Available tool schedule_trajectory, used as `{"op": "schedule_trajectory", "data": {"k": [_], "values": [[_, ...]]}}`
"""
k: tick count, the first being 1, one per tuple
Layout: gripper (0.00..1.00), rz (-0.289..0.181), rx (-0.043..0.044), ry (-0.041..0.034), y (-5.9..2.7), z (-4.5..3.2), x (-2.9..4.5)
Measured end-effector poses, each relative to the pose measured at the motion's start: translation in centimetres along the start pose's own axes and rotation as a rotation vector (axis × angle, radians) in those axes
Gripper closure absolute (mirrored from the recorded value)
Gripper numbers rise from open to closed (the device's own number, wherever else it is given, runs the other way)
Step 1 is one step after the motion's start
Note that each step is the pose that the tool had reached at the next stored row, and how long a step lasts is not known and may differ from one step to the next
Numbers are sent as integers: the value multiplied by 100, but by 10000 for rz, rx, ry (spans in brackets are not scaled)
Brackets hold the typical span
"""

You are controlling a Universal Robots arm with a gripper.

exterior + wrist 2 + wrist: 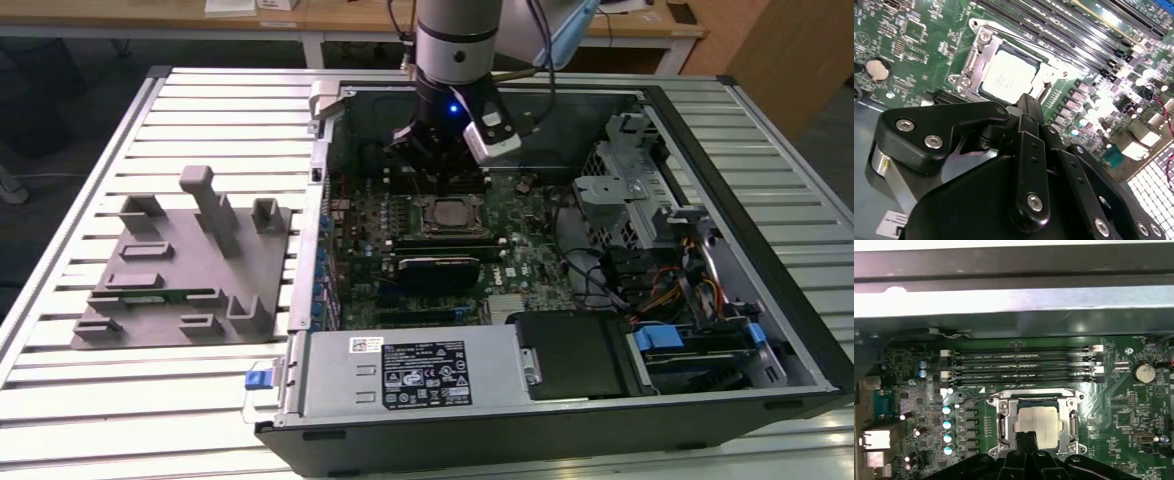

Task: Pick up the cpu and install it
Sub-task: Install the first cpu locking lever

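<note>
The cpu (pixel 451 212) lies flat in the motherboard socket, its silvery top up; it also shows in the second wrist view (pixel 1008 75) and the first wrist view (pixel 1038 423). The metal socket frame (pixel 1002 424) stands open around it. My gripper (pixel 446 186) hangs just above the edge of the cpu, inside the open computer case. In both wrist views the two black fingers (pixel 1023 441) are pressed side by side, with nothing seen between them. The gripper (pixel 1026 106) tips end right at the chip's edge.
A grey tray (pixel 174 270) with upright posts sits on the slatted table at the exterior view's left, with a thin green stick (pixel 167 295) in it. Memory slots (pixel 1024 367) run beside the socket. The power supply (pixel 414 375) and drive cage (pixel 641 190) crowd the case.
</note>
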State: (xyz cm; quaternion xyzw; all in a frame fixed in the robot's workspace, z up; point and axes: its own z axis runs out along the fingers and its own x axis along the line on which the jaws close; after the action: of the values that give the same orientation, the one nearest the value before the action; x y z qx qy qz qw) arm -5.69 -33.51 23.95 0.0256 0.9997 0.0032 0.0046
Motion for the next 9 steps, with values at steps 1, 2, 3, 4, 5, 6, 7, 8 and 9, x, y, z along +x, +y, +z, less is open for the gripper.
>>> {"op": "schedule_trajectory", "data": {"k": [1, 2, 3, 4, 5, 6, 7, 8, 9], "values": [[89, 0, 0, 0, -1, 0, 15], [89, 1, 0, 0, -1, 0, 30], [89, 1, 0, 0, -2, -1, 46], [89, 2, 0, 0, -3, 0, 59], [89, 1, 0, 0, -4, -1, 74], [89, 1, 0, 0, -5, -1, 91], [89, 1, -1, 0, -5, -1, 106], [89, 1, 0, 0, -6, -1, 121], [89, 0, 0, -1, -7, -1, 134]]}}
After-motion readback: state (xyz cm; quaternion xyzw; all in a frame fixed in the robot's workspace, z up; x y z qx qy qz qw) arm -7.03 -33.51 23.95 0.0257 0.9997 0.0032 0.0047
